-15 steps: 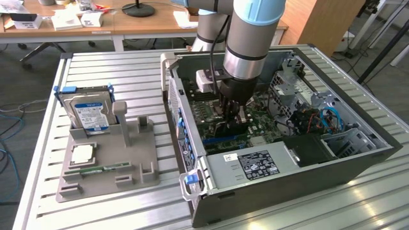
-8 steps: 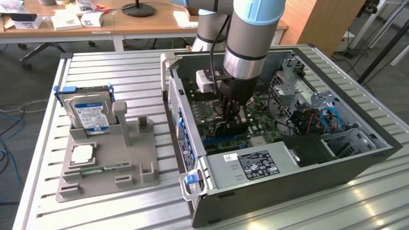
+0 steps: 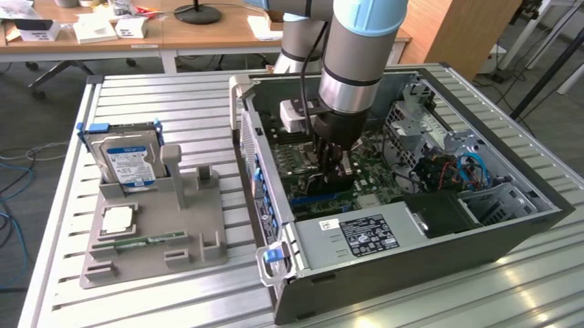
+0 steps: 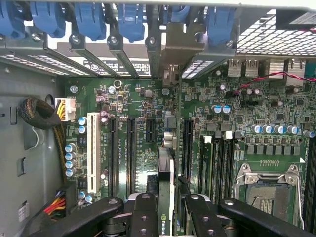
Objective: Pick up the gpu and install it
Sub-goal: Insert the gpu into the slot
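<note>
Case [image 3: 411,273] on table [image 3: 164,102], exterior view's right; hard drive [image 3: 128,158] in holder [image 3: 196,236], left; gpu [image 4: 168,173] in hand [image 3: 333,164] inside case, over motherboard [image 4: 138,98].

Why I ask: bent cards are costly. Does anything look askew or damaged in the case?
Nothing stands out. The gripper holds the gpu edge-on, parallel to the motherboard slots, not skewed; no damage shows.

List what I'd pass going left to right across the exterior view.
Hard drive → blue latch on the computer case's corner → gripper, jaws shut on the gpu → blue cables inside the case.
</note>
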Tool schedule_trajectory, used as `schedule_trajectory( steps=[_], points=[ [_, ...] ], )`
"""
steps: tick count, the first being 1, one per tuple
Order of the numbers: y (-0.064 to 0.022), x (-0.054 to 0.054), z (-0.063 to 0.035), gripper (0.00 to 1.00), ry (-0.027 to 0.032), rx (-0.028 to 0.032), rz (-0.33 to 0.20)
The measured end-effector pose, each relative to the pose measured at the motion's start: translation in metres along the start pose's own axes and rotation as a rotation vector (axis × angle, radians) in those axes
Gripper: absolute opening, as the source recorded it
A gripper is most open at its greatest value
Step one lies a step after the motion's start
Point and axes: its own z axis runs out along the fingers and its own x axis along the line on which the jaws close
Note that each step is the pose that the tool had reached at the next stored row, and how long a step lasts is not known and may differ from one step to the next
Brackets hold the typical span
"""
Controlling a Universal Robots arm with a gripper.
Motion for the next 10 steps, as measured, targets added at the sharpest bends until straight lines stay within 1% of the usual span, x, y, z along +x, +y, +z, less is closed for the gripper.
schedule_trajectory(
  steps=[10],
  points=[
    [0.0000, 0.0000, 0.0000, 0.26, -0.0001, 0.0000, -0.009]
  ],
)
